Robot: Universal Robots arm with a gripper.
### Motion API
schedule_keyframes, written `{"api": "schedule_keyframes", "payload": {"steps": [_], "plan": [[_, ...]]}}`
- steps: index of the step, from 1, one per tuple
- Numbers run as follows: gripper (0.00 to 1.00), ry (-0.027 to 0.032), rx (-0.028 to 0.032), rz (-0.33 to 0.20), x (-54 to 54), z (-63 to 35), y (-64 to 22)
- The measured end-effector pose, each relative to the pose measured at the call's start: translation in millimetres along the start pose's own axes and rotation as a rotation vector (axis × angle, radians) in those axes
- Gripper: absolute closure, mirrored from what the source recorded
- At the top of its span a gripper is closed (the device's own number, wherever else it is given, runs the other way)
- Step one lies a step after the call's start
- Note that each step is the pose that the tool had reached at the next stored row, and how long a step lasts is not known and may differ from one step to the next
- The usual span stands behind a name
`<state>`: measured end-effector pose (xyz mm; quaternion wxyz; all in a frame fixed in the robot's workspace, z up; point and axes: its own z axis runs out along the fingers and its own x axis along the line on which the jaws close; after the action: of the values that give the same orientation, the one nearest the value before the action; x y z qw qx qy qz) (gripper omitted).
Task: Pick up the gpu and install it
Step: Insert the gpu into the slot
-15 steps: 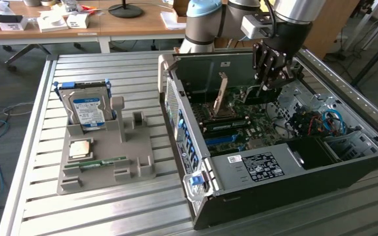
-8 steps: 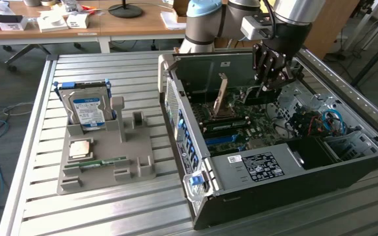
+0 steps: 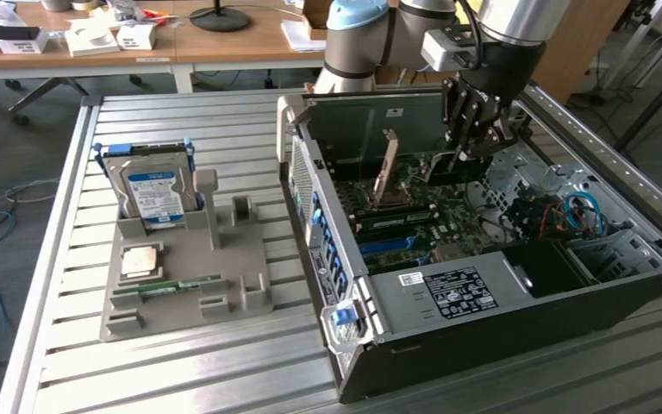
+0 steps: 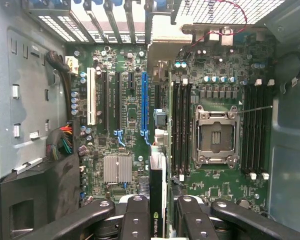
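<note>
My gripper (image 3: 471, 148) hangs inside the open computer case (image 3: 446, 345), over the green motherboard (image 3: 423, 228). It is shut on the gpu (image 4: 157, 186), a thin black card seen edge-on between the black fingers (image 4: 135, 217), with a green logo on it. In the exterior view the gpu (image 3: 446, 169) shows as a dark block under the fingers, just above the board. In the wrist view the card's edge lies beside the long blue expansion slot (image 4: 144, 102), between it and the black memory slots (image 4: 180, 125).
A grey holder (image 3: 187, 276) on the slatted table at the exterior view's left carries a silver hard drive (image 3: 153, 194), a small square chip (image 3: 139, 260) and a green memory stick (image 3: 170, 285). The case walls, a heatsink (image 4: 117, 168), the open processor socket (image 4: 215, 136) and blue cables (image 3: 581, 211) surround the gripper.
</note>
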<state>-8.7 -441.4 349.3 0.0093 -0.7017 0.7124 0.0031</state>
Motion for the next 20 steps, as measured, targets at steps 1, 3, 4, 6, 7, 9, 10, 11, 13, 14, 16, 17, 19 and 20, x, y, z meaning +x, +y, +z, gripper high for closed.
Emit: {"api": "schedule_keyframes", "payload": {"steps": [1,3,4,6,7,9,10,11,13,14,16,17,19,20], "plan": [[0.74,-0.0004,0.0002,0.0,0.0,0.6,0.0],[0.74,-0.0002,0.0001,0.0,0.1,2.1,0.0],[0.74,-0.0001,0.0001,0.0,0.0,2.9,0.0],[0.74,-0.0002,0.0001,0.0,0.1,4.6,0.0],[0.74,0.0,0.0,0.0,0.1,5.3,0.1],[0.74,0.0002,0.0,0.0,0.1,5.9,0.0],[0.74,0.0002,-0.0001,0.0,0.1,5.9,0.0],[0.74,0.0002,0.0,0.0,0.1,5.9,0.0],[0.74,-0.0016,0.0005,0.0,0.2,6.7,0.1],[0.74,-0.0029,0.0011,0.0,0.1,7.4,0.4],[0.74,-0.0044,0.0016,0.0,0.2,8.6,0.6],[0.74,-0.0048,0.0017,0.0,0.2,9.2,0.8],[0.74,-0.0062,0.0017,0.0,0.2,11.2,1.2],[0.74,-0.0068,0.0017,0.0,0.2,12.2,1.3]]}}
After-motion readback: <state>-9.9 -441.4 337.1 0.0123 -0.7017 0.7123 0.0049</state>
